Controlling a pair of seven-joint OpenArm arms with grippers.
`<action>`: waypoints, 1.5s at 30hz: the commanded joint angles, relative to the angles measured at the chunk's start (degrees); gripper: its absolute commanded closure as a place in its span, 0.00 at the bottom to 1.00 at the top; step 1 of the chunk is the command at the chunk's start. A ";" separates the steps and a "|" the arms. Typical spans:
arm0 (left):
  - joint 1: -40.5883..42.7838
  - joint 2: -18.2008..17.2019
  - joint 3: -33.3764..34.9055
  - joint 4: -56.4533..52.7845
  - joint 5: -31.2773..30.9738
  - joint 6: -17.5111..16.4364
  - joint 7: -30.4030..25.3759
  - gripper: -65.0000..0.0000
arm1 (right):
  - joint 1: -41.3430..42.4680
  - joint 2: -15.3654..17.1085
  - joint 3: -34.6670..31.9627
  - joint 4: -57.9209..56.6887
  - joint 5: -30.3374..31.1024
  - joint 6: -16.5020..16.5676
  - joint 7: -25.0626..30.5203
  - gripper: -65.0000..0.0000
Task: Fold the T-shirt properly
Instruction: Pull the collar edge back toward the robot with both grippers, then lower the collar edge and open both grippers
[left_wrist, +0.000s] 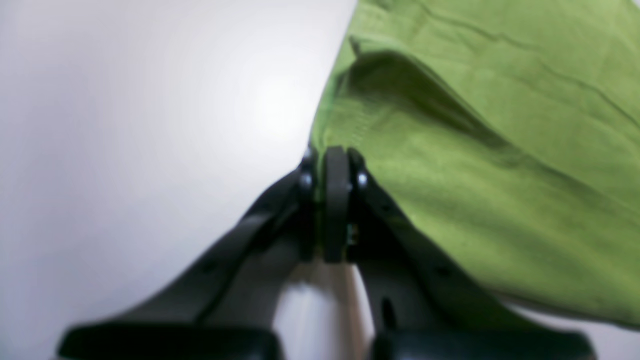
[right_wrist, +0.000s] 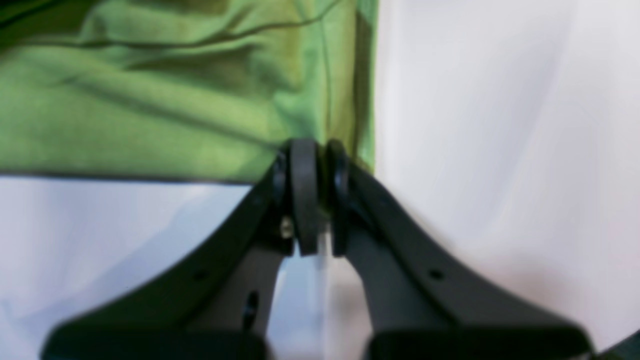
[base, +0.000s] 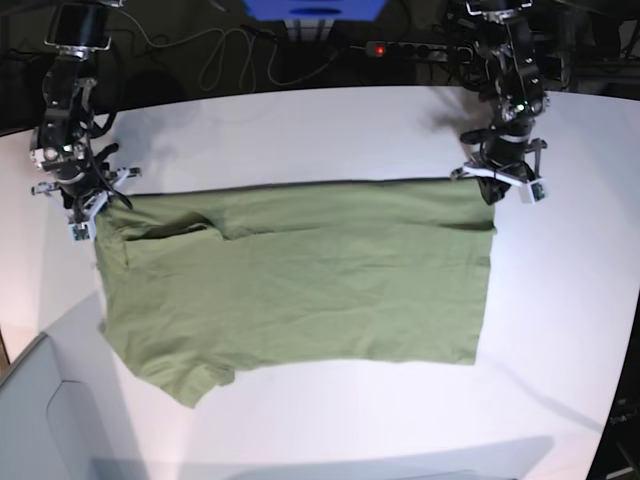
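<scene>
The olive-green T-shirt (base: 300, 280) lies spread on the white table (base: 560, 330), one short sleeve sticking out at the front left. My left gripper (base: 492, 188) is at the shirt's far right corner. In the left wrist view the left gripper (left_wrist: 336, 155) has its jaws pressed together on the edge of the T-shirt (left_wrist: 475, 150). My right gripper (base: 88, 215) is at the shirt's far left corner. In the right wrist view the right gripper (right_wrist: 312, 147) is likewise closed on the hem of the T-shirt (right_wrist: 175, 115). Both pinched corners are raised off the table.
A power strip with a red light (base: 378, 48) and cables (base: 220, 50) lie behind the table's far edge. A blue object (base: 315, 10) stands at the back centre. A grey panel (base: 40, 410) is at the front left corner.
</scene>
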 joint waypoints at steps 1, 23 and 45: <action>0.36 -0.40 -0.37 2.39 -0.02 0.03 -0.93 1.00 | -0.34 1.62 0.37 2.47 -0.25 0.58 1.17 1.00; -0.16 -1.02 -0.46 11.36 0.16 0.30 -0.76 1.00 | 6.69 3.03 0.29 13.20 -0.25 0.58 -10.61 1.00; 19.44 -0.32 -0.46 17.60 -0.02 0.30 -0.76 1.00 | -13.62 3.03 0.64 14.08 -0.25 0.58 -6.22 1.00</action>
